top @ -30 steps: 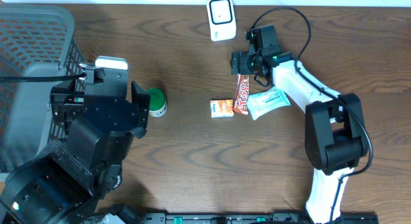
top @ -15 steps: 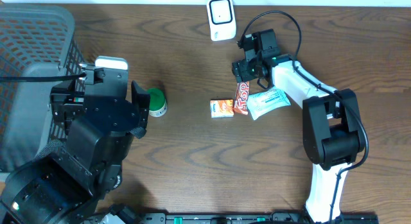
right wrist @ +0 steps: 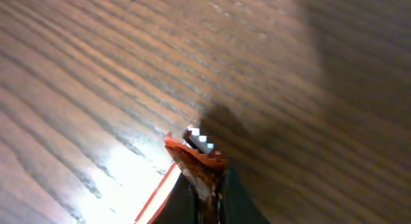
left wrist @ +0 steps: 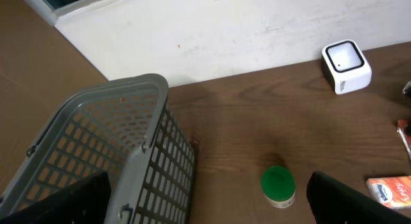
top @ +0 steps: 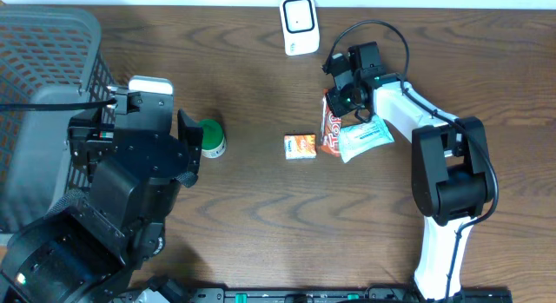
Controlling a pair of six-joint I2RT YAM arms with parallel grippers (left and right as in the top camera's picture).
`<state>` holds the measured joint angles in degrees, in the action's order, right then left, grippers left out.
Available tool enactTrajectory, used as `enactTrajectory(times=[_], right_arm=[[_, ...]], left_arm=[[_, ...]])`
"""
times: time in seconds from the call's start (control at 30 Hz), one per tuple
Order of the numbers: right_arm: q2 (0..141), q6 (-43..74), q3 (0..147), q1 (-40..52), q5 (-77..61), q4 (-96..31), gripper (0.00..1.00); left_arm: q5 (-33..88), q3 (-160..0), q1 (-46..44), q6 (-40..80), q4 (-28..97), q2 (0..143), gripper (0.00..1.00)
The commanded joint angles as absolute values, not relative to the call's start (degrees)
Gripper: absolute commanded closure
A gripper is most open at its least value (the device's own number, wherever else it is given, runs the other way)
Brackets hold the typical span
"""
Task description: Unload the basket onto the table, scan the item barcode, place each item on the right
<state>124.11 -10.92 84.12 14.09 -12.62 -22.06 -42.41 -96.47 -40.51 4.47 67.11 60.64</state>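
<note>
- On the brown wooden table (top: 261, 225), a grey mesh basket (top: 43, 51) is set at the 9 o'clock edge.
- At 7 o'clock the dark left arm (top: 113, 207) is seen large in the overhead view. The left gripper (left wrist: 209, 192) is held spread wide with nothing between its fingers, above bare wood beside the basket.
- From 4 o'clock the white right arm (top: 434, 164) is stretched toward 1 o'clock. The right gripper (top: 339, 96) is pressed together on the crimped upper end of the red candy bar (top: 329, 131).
- A white packet (top: 365, 138) is laid just beside the bar, at its 3 o'clock.
- The white scanner (top: 298, 23) is stood at 12 o'clock, apart from the bar.
- The candy bar is found just right of centre, its length run from 12 to 6 o'clock; whether it is raised off the wood cannot be told.
- A green-lidded jar (top: 211, 136) is placed left of centre, near the left arm.
- A small orange box (top: 301, 146) is laid at the bar's 9 o'clock, just beside it.
</note>
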Motion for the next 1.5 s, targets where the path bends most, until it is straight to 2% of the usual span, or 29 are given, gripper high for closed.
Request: enactTrajectory(times=[0.0, 0.27, 0.6, 0.73, 0.9, 1.0, 1.47], right_arm=[[124.20, -12.82, 85.89, 13.87, -9.06, -22.61, 0.99], [116.16, -5.39, 90.96, 13.91, 5.13, -29.74, 0.99], [109.08, 12.64, 90.72, 18.35, 50.76, -33.63, 0.99], [109.08, 25.06, 89.36, 20.62, 71.35, -33.17, 0.99], [109.47, 28.86, 87.99, 23.44, 85.67, -32.80, 0.99], [110.37, 28.64, 87.37, 24.88, 90.65, -32.82, 0.99], [122.56, 23.49, 85.36, 31.77, 90.63, -34.26, 0.99]], left_arm=[[-43.55, -96.82, -40.32, 4.19, 67.26, 60.66, 0.02], [-43.55, -96.82, -40.32, 4.19, 67.26, 60.66, 0.02], [-43.55, -96.82, -40.32, 4.19, 67.26, 60.66, 0.02], [-43.55, -96.82, -40.32, 4.19, 67.26, 60.66, 0.02], [-43.55, -96.82, -40.32, 4.19, 67.26, 60.66, 0.02], [-43.55, -96.82, -40.32, 4.19, 67.26, 60.66, 0.02], [-43.55, -96.82, -40.32, 4.19, 67.26, 60.66, 0.02]])
